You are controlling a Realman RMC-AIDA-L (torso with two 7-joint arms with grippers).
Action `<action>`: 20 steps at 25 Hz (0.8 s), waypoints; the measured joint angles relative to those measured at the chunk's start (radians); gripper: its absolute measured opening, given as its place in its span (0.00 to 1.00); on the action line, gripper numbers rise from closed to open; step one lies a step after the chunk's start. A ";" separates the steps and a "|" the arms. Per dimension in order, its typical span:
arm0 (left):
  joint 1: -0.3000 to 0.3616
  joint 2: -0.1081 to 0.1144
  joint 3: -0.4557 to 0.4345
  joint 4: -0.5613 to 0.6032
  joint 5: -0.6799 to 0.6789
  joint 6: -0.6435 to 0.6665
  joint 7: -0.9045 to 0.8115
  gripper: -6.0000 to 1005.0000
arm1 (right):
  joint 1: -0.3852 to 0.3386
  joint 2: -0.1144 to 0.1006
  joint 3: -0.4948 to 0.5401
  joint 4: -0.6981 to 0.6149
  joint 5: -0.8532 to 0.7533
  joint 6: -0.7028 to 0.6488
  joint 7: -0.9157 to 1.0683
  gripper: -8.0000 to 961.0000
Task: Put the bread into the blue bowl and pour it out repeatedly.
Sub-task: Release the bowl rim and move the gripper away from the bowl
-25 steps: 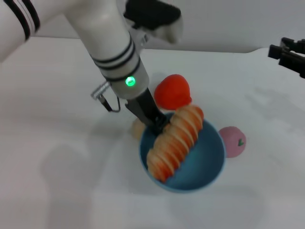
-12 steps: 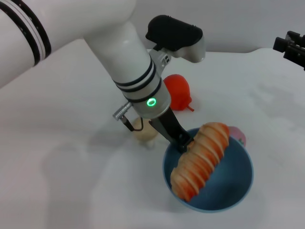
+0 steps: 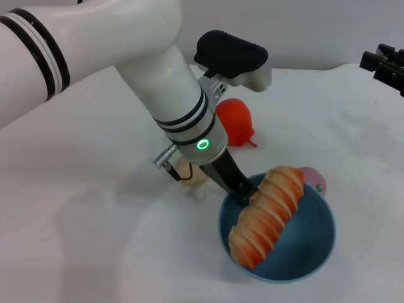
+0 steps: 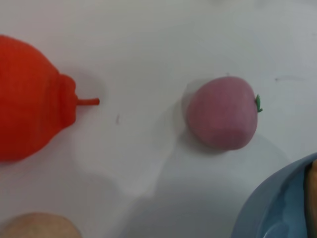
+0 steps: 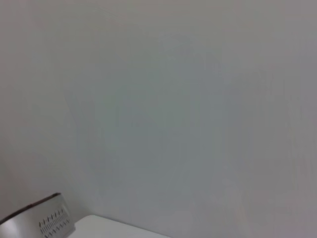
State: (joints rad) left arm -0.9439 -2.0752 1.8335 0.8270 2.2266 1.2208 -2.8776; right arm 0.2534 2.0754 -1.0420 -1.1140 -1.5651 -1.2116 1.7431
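Across the blue bowl, low and right of centre in the head view, the bread lies slantwise, its upper end over the rim at one o'clock. At the rim's ten o'clock the left gripper pinches the bowl wall. A pink toy fruit sits just beyond the bowl. Far off at two o'clock the right gripper is parked; I cannot tell its state.
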 joint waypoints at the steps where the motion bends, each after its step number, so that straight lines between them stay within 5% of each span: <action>1: -0.001 0.000 0.002 -0.004 -0.001 0.000 0.000 0.02 | 0.000 0.000 0.000 0.000 0.000 0.000 0.000 0.45; 20: -0.003 0.007 -0.026 -0.018 -0.031 0.038 0.000 0.28 | -0.004 0.000 0.001 0.022 0.013 -0.005 -0.009 0.45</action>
State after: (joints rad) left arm -0.9464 -2.0679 1.8076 0.8086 2.1955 1.2588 -2.8778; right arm 0.2498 2.0754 -1.0411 -1.0921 -1.5522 -1.2166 1.7337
